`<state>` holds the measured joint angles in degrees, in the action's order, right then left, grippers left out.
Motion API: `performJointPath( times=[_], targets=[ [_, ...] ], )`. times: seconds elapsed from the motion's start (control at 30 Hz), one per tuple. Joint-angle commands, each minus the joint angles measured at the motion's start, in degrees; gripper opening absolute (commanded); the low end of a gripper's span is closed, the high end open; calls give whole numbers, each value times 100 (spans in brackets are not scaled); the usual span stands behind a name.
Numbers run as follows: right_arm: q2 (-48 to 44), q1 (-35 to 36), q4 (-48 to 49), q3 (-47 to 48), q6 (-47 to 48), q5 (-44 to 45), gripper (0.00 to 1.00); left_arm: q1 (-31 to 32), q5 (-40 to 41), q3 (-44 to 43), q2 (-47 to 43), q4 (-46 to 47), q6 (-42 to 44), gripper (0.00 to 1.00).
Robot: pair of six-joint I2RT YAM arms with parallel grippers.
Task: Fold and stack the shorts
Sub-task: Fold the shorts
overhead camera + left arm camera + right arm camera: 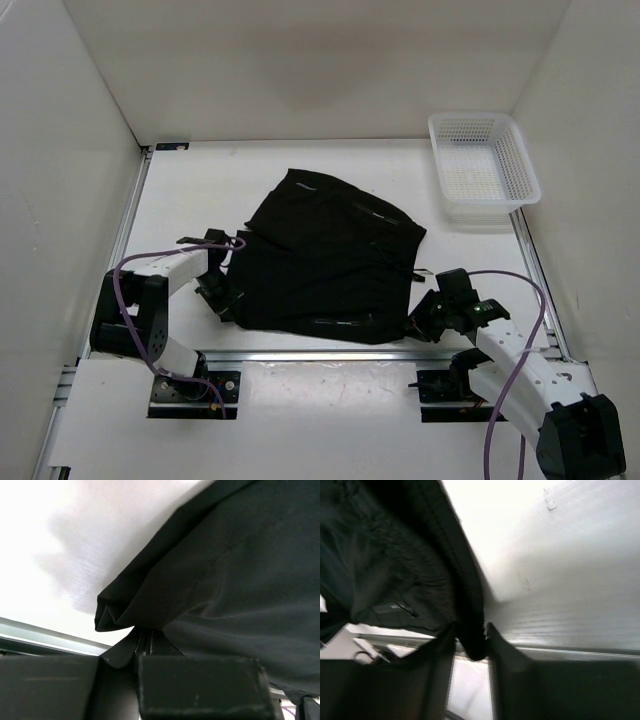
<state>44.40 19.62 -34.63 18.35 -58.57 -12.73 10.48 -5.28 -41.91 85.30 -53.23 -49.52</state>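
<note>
Presently, item one: black shorts, lying spread nearly flat on the white table between the two grippers. Left gripper: jaws closed tight on a folded corner of the shorts, with the fabric rising away to its right. Right gripper: fingers narrow, pinching the shorts' edge, with the cloth spreading to its left. White mesh basket: well beyond the right gripper, apart from the shorts.

Jaws of the left gripper are closed on a bunched edge of the shorts, white table behind
</note>
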Motion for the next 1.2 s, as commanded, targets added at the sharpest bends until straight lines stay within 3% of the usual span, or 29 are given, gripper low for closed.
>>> performJointPath(
  times=[0.0,0.03,0.07,0.43,0.57,0.8,1.07,1.17],
  targets=[
    [130,-2,597,-16,-129,16,24,7,308,-352,-65,165,91,10],
    [191,-2,598,37,-129,16,16,7,360,-422,-196,60,91,10],
    [192,-2,598,37,-129,16,0,68,422,-501,-267,-11,91,10],
    [-705,-2,-596,862,-182,437,0,446,862,-2426,-505,-1066,258,10],
    [-819,-2,-861,1372,-234,745,0,508,862,-3374,-207,-1364,495,10],
    [-434,-2,-1072,2277,-349,1343,0,683,1161,-5764,733,-1638,688,10],
    [628,-256,-660,2980,-278,2019,0,736,1056,-8557,2797,-1585,1172,10],
    [1243,-458,-413,3244,-164,2091,0,736,1055,-9158,3405,-1410,1383,10]
  ],
)
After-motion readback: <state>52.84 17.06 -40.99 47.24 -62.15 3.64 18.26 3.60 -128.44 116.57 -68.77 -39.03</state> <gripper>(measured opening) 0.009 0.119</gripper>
